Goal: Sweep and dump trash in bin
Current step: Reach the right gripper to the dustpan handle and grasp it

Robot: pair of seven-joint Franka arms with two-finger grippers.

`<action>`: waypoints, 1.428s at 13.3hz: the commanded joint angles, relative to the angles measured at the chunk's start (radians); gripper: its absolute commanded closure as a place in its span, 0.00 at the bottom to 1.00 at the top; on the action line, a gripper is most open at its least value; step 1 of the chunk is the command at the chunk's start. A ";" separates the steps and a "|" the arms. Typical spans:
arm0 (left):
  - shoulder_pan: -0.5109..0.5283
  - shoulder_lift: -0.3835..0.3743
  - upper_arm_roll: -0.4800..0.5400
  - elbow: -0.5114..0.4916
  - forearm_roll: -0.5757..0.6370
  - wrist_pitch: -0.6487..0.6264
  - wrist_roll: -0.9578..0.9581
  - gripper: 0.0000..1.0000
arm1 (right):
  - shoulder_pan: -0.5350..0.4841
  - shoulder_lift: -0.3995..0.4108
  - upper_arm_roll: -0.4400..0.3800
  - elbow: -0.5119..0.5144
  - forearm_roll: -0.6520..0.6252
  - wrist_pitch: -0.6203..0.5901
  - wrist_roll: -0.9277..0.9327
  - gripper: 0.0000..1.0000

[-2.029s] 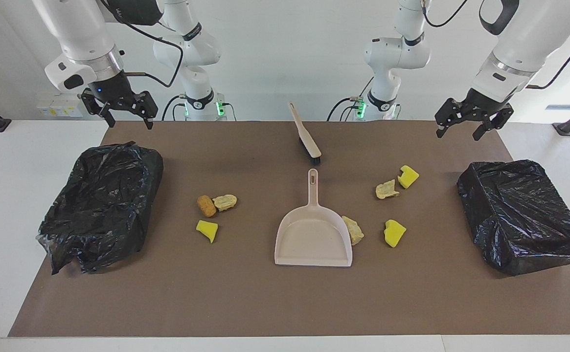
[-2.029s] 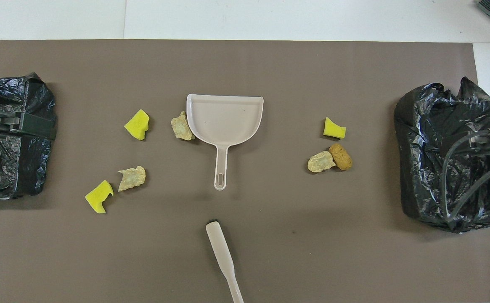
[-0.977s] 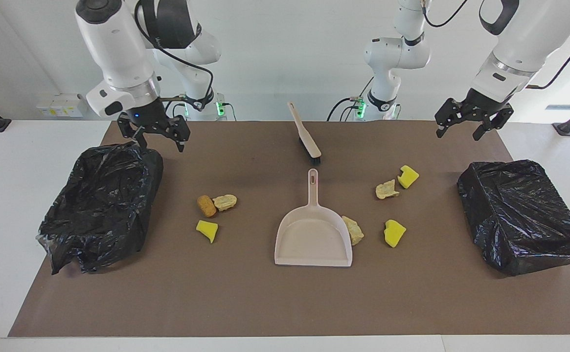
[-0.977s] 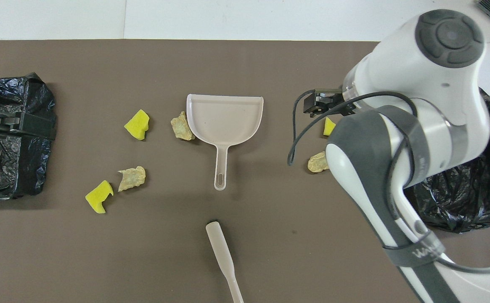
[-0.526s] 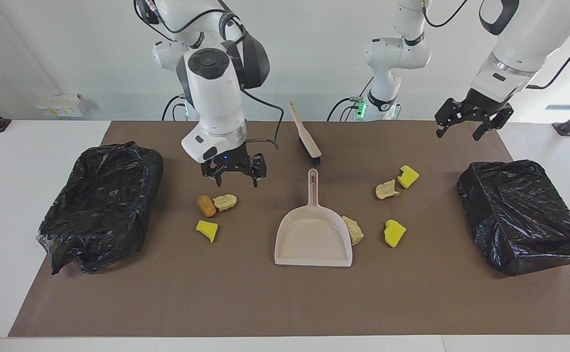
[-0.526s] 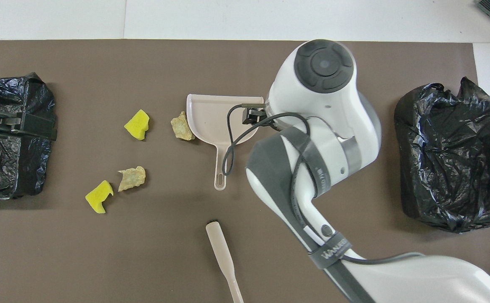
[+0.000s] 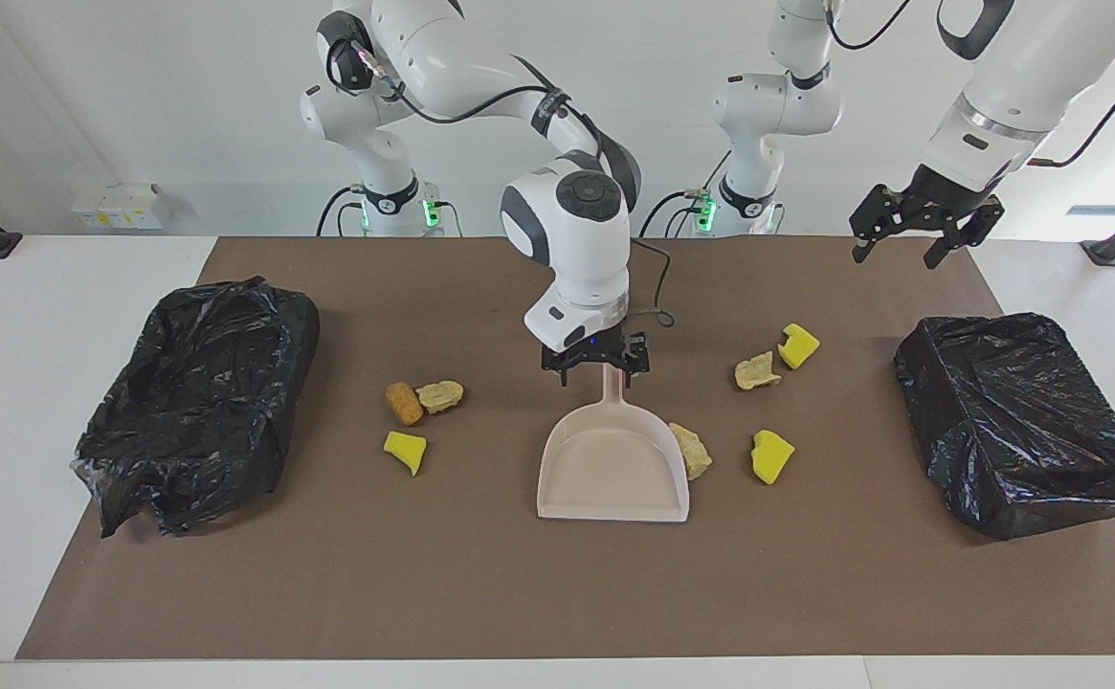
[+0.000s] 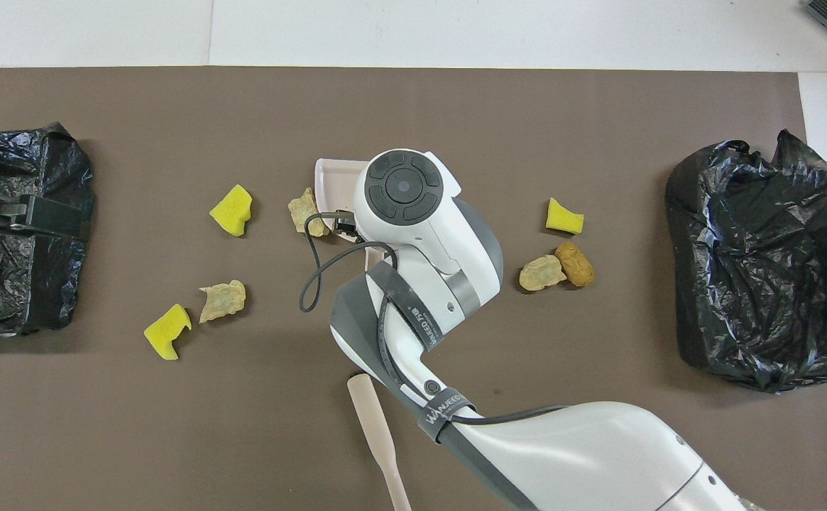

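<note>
1. A brown mat (image 7: 480,593) covers the white table, with a black-bagged bin (image 7: 195,402) at the right arm's end and a second bagged bin (image 7: 1021,421) at the left arm's end.
2. The right gripper (image 7: 595,368), over the first bin two seconds ago, has swung to mid-table and now hangs over the dustpan (image 7: 613,469) handle, fingers spread on either side of it; whether they touch it cannot be told.
3. In the overhead view the right arm hides most of the dustpan (image 8: 331,174).
4. The left gripper (image 7: 913,239) waits open in the air near the mat's edge at its own end, at about the same height as before.
5. The trash has not moved: an orange chunk (image 7: 404,403) touching a beige lump (image 7: 440,394), with a yellow wedge (image 7: 406,450) farther from the robots; a beige lump (image 7: 691,450) against the dustpan's side; a yellow wedge (image 7: 771,455) beside it; nearer the robots, a beige lump (image 7: 756,371) touching a yellow wedge (image 7: 798,344).
</note>
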 commanded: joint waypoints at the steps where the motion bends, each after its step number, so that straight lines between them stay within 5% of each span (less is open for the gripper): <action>1: 0.023 -0.013 -0.008 -0.017 0.010 -0.012 0.017 0.00 | -0.002 0.006 0.016 0.016 0.025 -0.002 0.007 0.00; 4: 0.023 -0.034 -0.008 -0.071 0.010 -0.011 0.020 0.00 | -0.003 -0.025 0.022 -0.064 0.097 -0.013 0.019 0.00; 8: 0.008 -0.126 -0.011 -0.270 0.010 0.049 0.005 0.00 | -0.002 -0.063 0.025 -0.137 0.108 -0.002 0.033 0.00; 11: -0.036 -0.244 -0.023 -0.484 0.007 0.171 -0.021 0.00 | -0.002 -0.080 0.028 -0.176 0.108 0.003 0.033 0.19; 15: -0.102 -0.308 -0.024 -0.643 -0.004 0.264 -0.164 0.00 | -0.002 -0.091 0.028 -0.194 0.160 0.010 0.030 0.20; 17: -0.134 -0.346 -0.024 -0.716 -0.008 0.317 -0.231 0.00 | -0.002 -0.091 0.028 -0.194 0.160 0.012 0.019 0.33; 19: -0.171 -0.363 -0.024 -0.779 -0.008 0.359 -0.274 0.00 | -0.003 -0.092 0.028 -0.202 0.160 0.012 0.010 0.58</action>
